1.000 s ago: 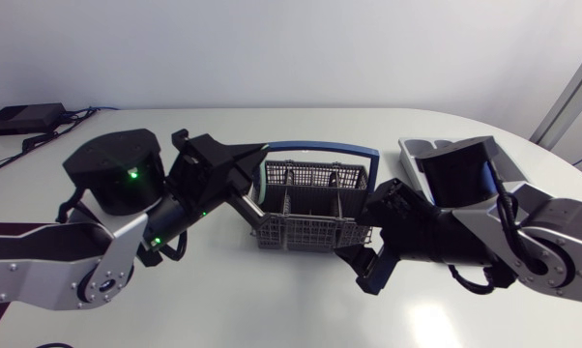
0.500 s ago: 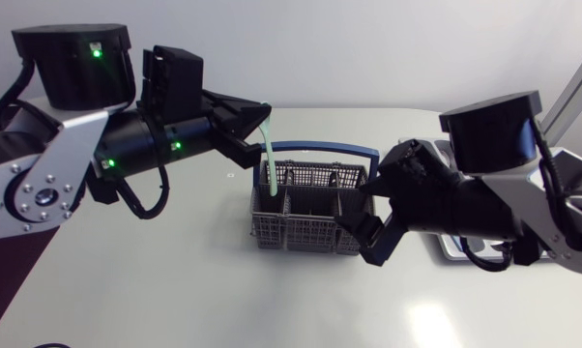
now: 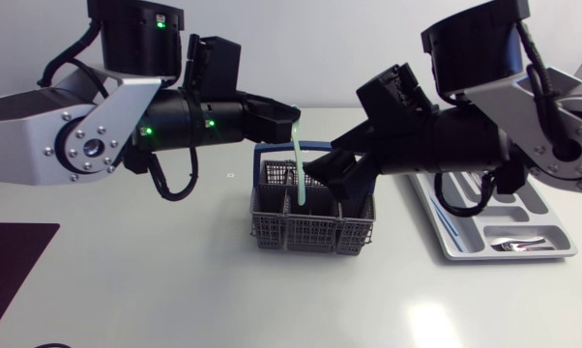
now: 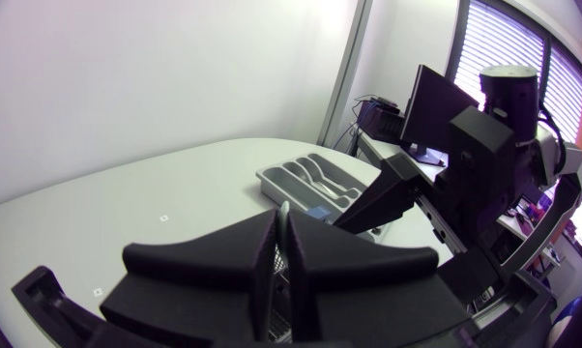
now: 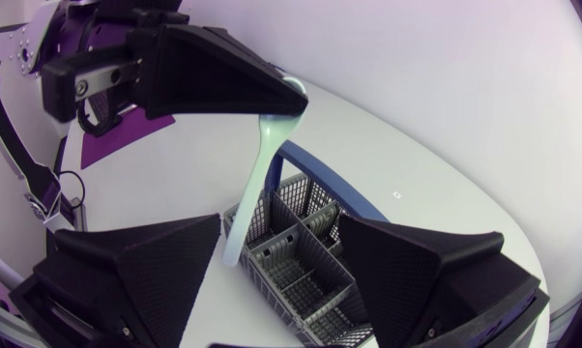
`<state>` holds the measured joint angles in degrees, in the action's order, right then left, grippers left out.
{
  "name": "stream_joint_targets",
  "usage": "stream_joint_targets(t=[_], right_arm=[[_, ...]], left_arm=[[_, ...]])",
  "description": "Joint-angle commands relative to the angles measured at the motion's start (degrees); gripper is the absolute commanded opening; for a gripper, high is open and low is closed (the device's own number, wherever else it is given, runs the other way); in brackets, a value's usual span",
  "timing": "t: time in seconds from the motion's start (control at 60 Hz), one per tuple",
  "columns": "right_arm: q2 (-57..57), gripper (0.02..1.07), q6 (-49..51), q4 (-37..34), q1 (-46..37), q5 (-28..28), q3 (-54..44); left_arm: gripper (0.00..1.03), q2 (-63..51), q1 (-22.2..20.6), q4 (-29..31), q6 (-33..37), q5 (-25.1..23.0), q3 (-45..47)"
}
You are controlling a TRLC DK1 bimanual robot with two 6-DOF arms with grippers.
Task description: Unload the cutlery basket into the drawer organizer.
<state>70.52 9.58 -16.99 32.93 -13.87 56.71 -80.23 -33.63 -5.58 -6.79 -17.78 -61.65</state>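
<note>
Cutlery basket (image 3: 310, 235) below left pincer (image 3: 293, 119) clamped on pale green utensil (image 3: 297, 169); right pincer (image 5: 279, 228) wide apart

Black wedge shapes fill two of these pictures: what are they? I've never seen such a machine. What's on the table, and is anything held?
They are two robot arms at a white table. The wide picture comes from a fixed camera overhead; the other two from cameras on each arm's wrist, so the black wedges are gripper fingers. On the table stand a grey cutlery basket and a grey drawer organizer. The left gripper is shut on a pale green utensil hanging over the basket. The right gripper is open beside it, holding nothing.
</note>
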Motion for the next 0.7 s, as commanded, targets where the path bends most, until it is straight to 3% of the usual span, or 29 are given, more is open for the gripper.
stream_joint_targets(t=[0.0, 0.167, 0.283, 0.617, 0.683], right_arm=[[2.4, 0.9, -2.4, -1.0, -0.5, -0.7, 2.3], [5.2, 0.86, -3.8, -1.2, -2.3, -2.6, 5.0], [5.7, 0.76, -4.1, -1.2, -3.0, -3.2, 5.6], [5.7, 0.25, -4.7, -1.3, -3.7, -5.6, 5.7], [5.7, 0.2, -4.7, -1.8, -3.7, -6.3, 5.7]], left_arm=[[0.04, -1.3, -1.0, 0.5, -2.3, -0.5, -2.6], [0.04, -3.4, -2.5, 1.6, -3.5, -0.5, -5.0], [0.04, -4.1, -3.1, 1.6, -3.7, -0.4, -5.4], [0.04, -4.8, -3.8, 1.5, -4.0, 0.4, -5.6], [0.04, -4.8, -3.9, 1.3, -4.0, 0.5, -5.7]])
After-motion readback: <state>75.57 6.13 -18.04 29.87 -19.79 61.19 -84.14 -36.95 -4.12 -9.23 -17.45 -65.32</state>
